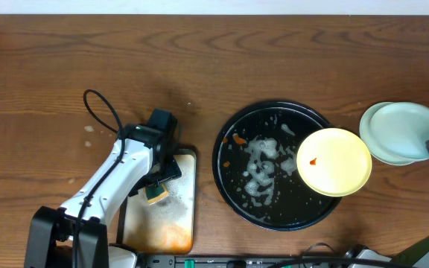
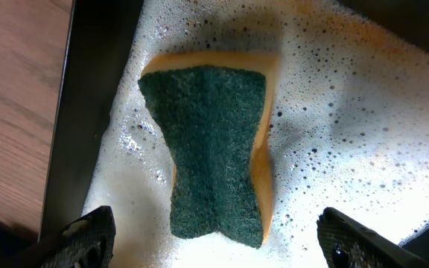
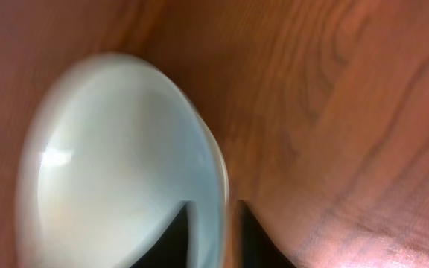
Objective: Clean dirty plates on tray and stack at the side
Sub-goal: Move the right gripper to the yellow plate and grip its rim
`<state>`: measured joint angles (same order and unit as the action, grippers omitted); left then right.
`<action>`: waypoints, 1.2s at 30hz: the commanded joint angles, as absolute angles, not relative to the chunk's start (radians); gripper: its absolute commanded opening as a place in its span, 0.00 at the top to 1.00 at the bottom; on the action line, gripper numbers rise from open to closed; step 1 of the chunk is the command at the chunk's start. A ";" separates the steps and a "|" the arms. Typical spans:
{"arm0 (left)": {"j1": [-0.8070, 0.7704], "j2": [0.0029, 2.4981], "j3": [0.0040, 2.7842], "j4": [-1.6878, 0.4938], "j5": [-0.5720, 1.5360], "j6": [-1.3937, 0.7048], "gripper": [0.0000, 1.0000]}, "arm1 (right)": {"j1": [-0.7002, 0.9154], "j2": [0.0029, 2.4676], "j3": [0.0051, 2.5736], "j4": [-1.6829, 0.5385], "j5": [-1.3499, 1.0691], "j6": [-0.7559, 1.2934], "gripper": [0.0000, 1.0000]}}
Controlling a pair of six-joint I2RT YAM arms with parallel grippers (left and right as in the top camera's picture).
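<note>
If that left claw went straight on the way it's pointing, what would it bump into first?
The left gripper would most likely meet the green-topped sponge first, lying in the foamy metal tray; the depth is unclear.

The left arm (image 1: pixel 114 175) has white links, black joints, a thin looped black cable (image 1: pixel 86 98) and dark ribbed fingers (image 2: pixel 88 237).

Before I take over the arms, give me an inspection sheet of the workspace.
Surface: wooden table, white drops near the left arm.
Job's things: yellow plate with red spot lies over the black tray's right rim; one mint plate on the table beside it, another raised above that one.
Clutter: sponge on a foamy metal tray.
Claws: left claw open above the sponge; right claw straddles the raised mint plate's rim, grip unclear.
Cables: black cable loop by left arm.
Surroundings: nothing seen.
</note>
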<state>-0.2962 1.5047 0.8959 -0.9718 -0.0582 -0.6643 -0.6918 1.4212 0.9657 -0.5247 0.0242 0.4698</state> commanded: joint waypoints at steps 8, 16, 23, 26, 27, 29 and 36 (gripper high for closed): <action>-0.291 1.502 0.892 -0.978 -0.064 -0.659 0.13 | -0.628 1.238 0.980 -0.548 -0.429 0.364 0.49; -0.291 1.502 0.892 -0.978 -0.064 -0.659 0.13 | -0.377 1.181 0.963 -0.922 -0.243 0.234 0.49; -0.291 1.502 0.892 -0.978 -0.064 -0.659 0.13 | -0.262 1.231 0.840 -0.908 0.065 0.315 0.44; -0.291 1.502 0.892 -0.978 -0.064 -0.659 0.12 | -0.264 1.248 0.803 -0.846 0.162 0.381 0.44; -0.291 1.502 0.892 -0.978 -0.064 -0.659 0.13 | -0.264 1.253 0.799 -0.839 0.196 0.405 0.46; -0.291 1.502 0.892 -0.978 -0.064 -0.659 0.13 | -0.264 1.260 0.798 -0.823 0.206 0.414 0.53; -0.291 1.502 0.892 -0.978 -0.064 -0.659 0.13 | -0.264 1.322 0.767 -0.776 0.145 0.414 0.70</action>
